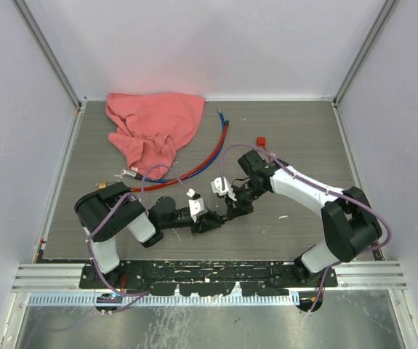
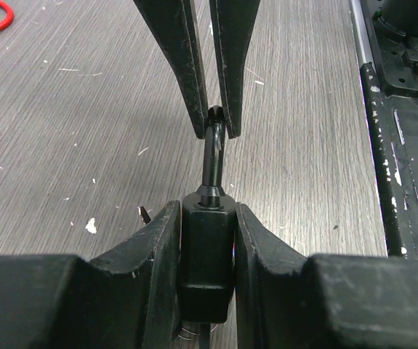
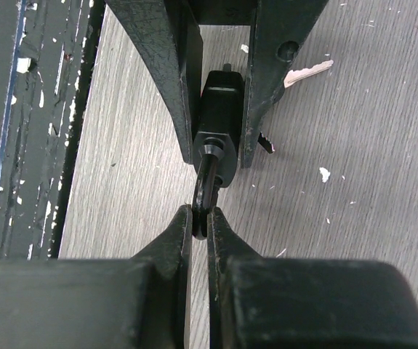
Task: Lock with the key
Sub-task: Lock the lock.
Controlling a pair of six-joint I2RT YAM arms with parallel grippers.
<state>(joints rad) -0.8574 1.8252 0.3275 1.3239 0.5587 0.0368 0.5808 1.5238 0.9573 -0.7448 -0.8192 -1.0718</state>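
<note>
Our left gripper [image 2: 207,218] clamps a small black padlock body [image 2: 207,254]; our right gripper [image 3: 201,218] pinches its black curved shackle [image 3: 207,171]. Next, we judge: push the shackle home.

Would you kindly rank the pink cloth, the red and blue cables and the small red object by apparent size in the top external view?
1. pink cloth
2. red and blue cables, long but thin
3. small red object
None sits notably nearer the camera.

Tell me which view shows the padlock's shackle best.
Left wrist view: the shackle rises clear from the padlock body to the right gripper pinching its top. The right wrist view shows it foreshortened; in the top view it is too small to make out.
</note>
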